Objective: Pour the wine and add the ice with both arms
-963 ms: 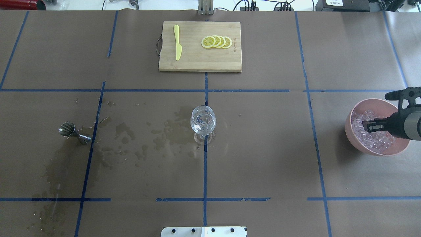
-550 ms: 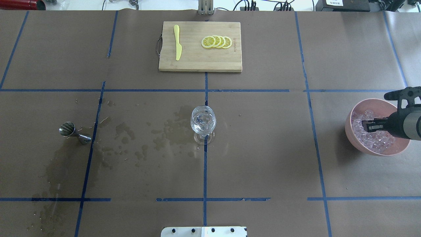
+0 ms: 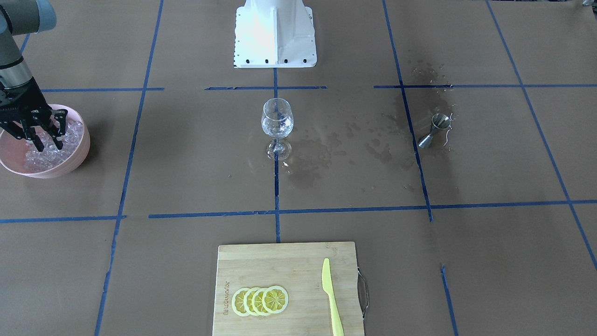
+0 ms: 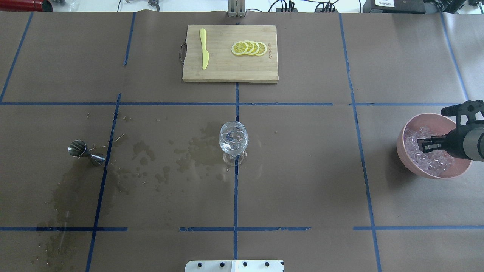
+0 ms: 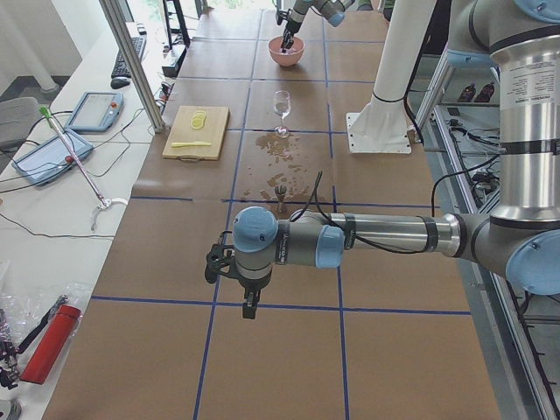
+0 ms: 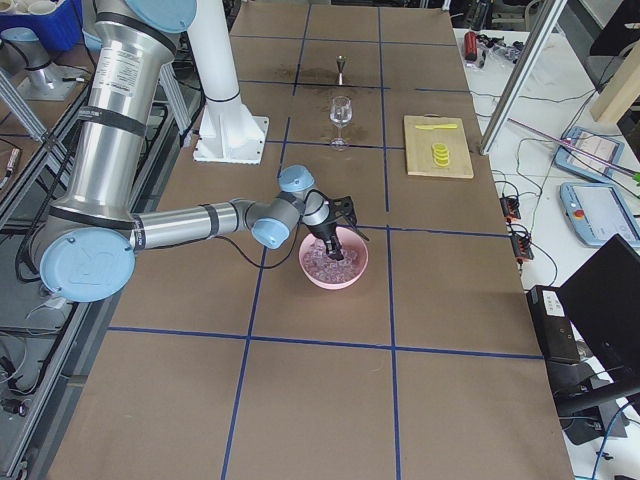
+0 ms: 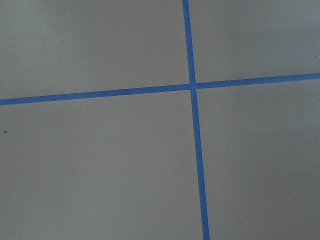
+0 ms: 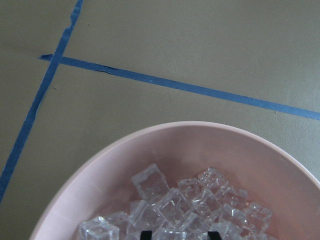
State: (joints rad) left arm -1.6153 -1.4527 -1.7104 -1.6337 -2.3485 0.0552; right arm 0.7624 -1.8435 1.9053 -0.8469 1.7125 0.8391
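My right gripper [image 3: 45, 140] hangs in the pink bowl [image 3: 77, 156] over the heap of clear ice [image 3: 44, 156], its fingers spread and empty. The overhead view shows it [image 4: 420, 145] above the ice [image 4: 431, 163]. In the right wrist view two black fingertips [image 8: 146, 234] stand apart at the ice [image 8: 172, 200]. The stemmed wine glass [image 4: 233, 139] stands upright at the table's middle with a little clear liquid in it. My left gripper [image 5: 249, 304] shows only in the exterior left view, well above bare table far from the glass. I cannot tell whether it is open or shut.
A steel jigger [image 4: 85, 152] stands upright at the left among wet stains [image 4: 151, 158]. A wooden cutting board [image 4: 230, 71] with lemon slices [image 4: 249, 48] and a yellow knife [image 4: 204, 49] sits at the far edge. The white arm base [image 3: 275, 32] stands in front of the glass.
My right gripper has shifted very slightly over the ice in the bowl. The glass, the jigger and the board have not moved.
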